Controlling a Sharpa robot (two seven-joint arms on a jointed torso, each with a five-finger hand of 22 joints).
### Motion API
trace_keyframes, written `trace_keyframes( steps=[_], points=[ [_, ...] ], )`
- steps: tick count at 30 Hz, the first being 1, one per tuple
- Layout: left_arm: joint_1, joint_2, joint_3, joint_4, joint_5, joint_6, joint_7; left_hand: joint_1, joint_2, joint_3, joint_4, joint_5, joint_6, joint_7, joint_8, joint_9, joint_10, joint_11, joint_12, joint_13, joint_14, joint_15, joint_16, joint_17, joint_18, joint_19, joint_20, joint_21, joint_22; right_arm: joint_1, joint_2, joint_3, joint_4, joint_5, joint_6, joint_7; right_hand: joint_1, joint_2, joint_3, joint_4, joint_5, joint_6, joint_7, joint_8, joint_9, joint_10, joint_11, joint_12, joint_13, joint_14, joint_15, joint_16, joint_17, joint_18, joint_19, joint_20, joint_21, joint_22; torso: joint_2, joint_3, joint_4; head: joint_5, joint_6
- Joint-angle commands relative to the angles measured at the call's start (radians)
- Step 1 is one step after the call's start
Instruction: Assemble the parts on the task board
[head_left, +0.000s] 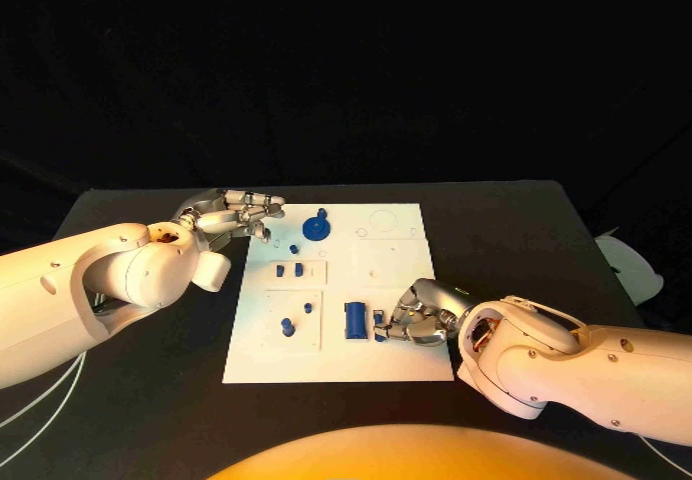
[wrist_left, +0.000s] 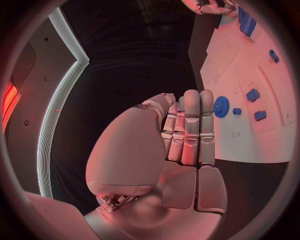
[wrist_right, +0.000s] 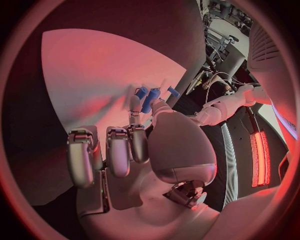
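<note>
The white task board (head_left: 361, 355) lies in the middle of the black table. On it are a blue gear (head_left: 319, 230), a tall blue block (head_left: 355, 320) and several small blue parts (head_left: 289, 269). My right hand (head_left: 413, 318) hovers over the board's near half, just right of the block. Its thumb and a finger close around a small blue part (wrist_right: 149, 100), which also shows by the fingertips (head_left: 379, 322). My left hand (head_left: 231, 214) hovers at the board's far left corner, left of the gear (wrist_left: 220, 106); its fingers (wrist_left: 190, 127) are straight, side by side, and hold nothing.
Bare black table surrounds the board on every side. A pale object (head_left: 630, 265) sits at the table's right edge. The far right quarter of the board (head_left: 387, 225) carries only faint outlines.
</note>
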Motion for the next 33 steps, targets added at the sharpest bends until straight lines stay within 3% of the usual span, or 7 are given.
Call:
trace_keyframes(
  steps=[1,13,33],
  points=[
    [0.000,0.002,0.001,0.002,0.000,0.017,0.003,0.004,0.008,0.000,-0.007,0.002,-0.006,-0.001,0.003,-0.001,-0.007,-0.002,0.005,0.002,-0.005,-0.001,-0.002,-0.001,0.020,-0.007,-0.001,-0.006,-0.002,-0.003,-0.009,0.000,0.009,-0.031,0.041,0.022,0.010,-0.003,-0.006,0.000,-0.006,-0.004,0.002,-0.002,0.001,0.046,-0.008,0.001,0.168,0.091,-0.004,0.003,0.200,-0.011,0.100,-0.006,0.003,0.260,0.000,-0.0001,-0.0017,0.000,0.000],
    [0.000,0.002,0.001,0.001,-0.001,0.018,0.002,0.004,0.009,0.001,-0.007,0.002,-0.007,-0.001,0.004,-0.001,-0.008,-0.001,0.006,0.002,-0.006,-0.001,-0.002,-0.002,0.020,-0.008,-0.001,-0.007,-0.002,-0.011,-0.014,-0.001,0.010,-0.056,0.077,0.027,0.027,-0.005,-0.012,-0.003,-0.002,-0.004,0.001,-0.001,0.002,0.047,-0.009,0.002,0.170,0.091,-0.004,0.004,0.202,-0.012,0.101,-0.006,0.005,0.260,0.000,-0.0008,0.0014,0.000,0.000],
    [0.000,0.003,0.001,0.000,-0.001,0.021,-0.001,0.004,0.009,0.001,-0.008,0.002,-0.007,-0.001,0.004,-0.002,-0.009,-0.001,0.007,0.002,-0.006,0.000,-0.002,-0.002,0.020,-0.008,-0.001,-0.007,-0.002,-0.013,0.013,0.000,-0.038,-0.077,0.045,0.014,0.044,0.013,-0.016,0.002,0.008,-0.001,0.000,0.001,0.003,0.050,-0.010,0.007,0.174,0.091,-0.005,0.005,0.204,-0.012,0.103,-0.007,0.008,0.261,0.000,-0.0009,0.0026,0.003,-0.003]
  ],
)
